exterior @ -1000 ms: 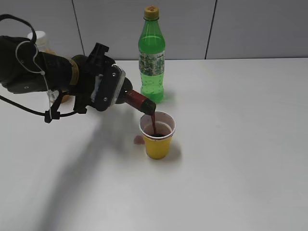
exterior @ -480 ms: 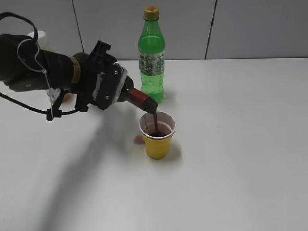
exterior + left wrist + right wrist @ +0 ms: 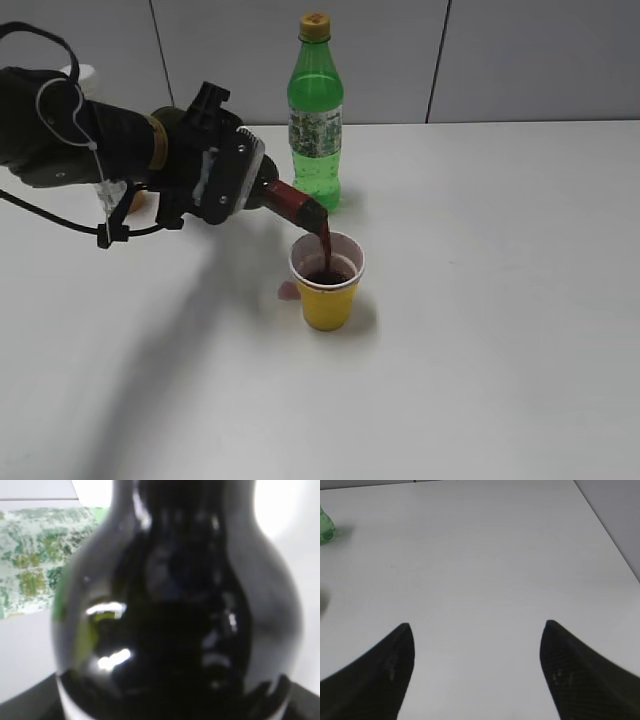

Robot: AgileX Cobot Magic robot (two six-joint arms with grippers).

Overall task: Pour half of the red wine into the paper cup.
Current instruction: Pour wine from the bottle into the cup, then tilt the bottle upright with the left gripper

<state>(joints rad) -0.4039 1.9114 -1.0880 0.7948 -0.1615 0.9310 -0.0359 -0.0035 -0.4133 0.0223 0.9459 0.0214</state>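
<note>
My left gripper (image 3: 232, 185) is shut on the dark wine bottle and holds it tipped down to the right. Its maroon neck (image 3: 293, 206) sticks out above the yellow paper cup (image 3: 326, 290). A thin stream of red wine (image 3: 326, 250) runs from the mouth into the cup, which holds dark liquid. The bottle's black glass shoulder (image 3: 180, 610) fills the left wrist view. My right gripper (image 3: 477, 650) is open and empty over bare table; it is outside the exterior view.
A green soda bottle (image 3: 316, 120) stands just behind the cup and shows in the left wrist view (image 3: 30, 560) and the right wrist view (image 3: 325, 527). A small pink spot (image 3: 288, 290) lies left of the cup. A small orange bottle (image 3: 133, 202) is mostly hidden behind my left arm.
The wine level in the cup has risen. The bottle has tipped slightly and its neck has shifted a little up and right; the stream keeps flowing.
</note>
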